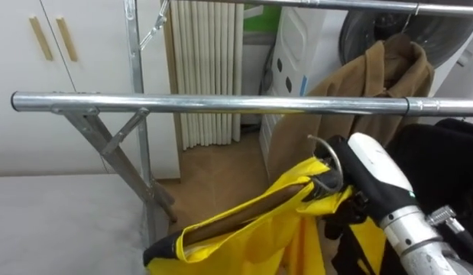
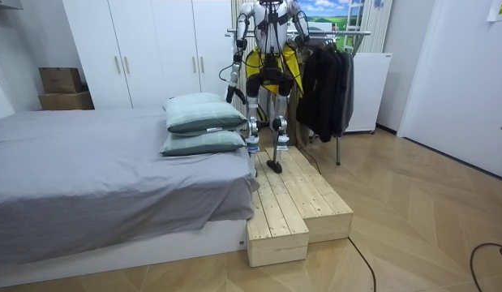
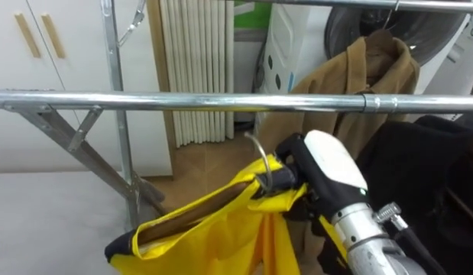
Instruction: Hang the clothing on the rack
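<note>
A yellow garment [image 1: 247, 233] hangs on a wooden hanger [image 1: 244, 212]. My right hand [image 1: 374, 172] is shut on the hanger's neck, just under its metal hook [image 1: 332, 159]. The hook sits a little below the front steel rail [image 1: 221, 103] of the clothes rack and does not touch it. The hanger tilts down to the left. In the room view I stand on a wooden platform [image 2: 299, 203] facing the rack, with the yellow garment [image 2: 289, 71] before me. My left hand [image 2: 233, 91] hangs low at my side.
A brown coat [image 1: 381, 72] hangs from a rear rail [image 1: 358, 6]. Black clothes [image 1: 442, 153] crowd the front rail's right end. The rack's slanted leg braces [image 1: 118, 153] are on the left. A grey bed [image 2: 88, 170] with pillows [image 2: 202, 122] lies beside the platform.
</note>
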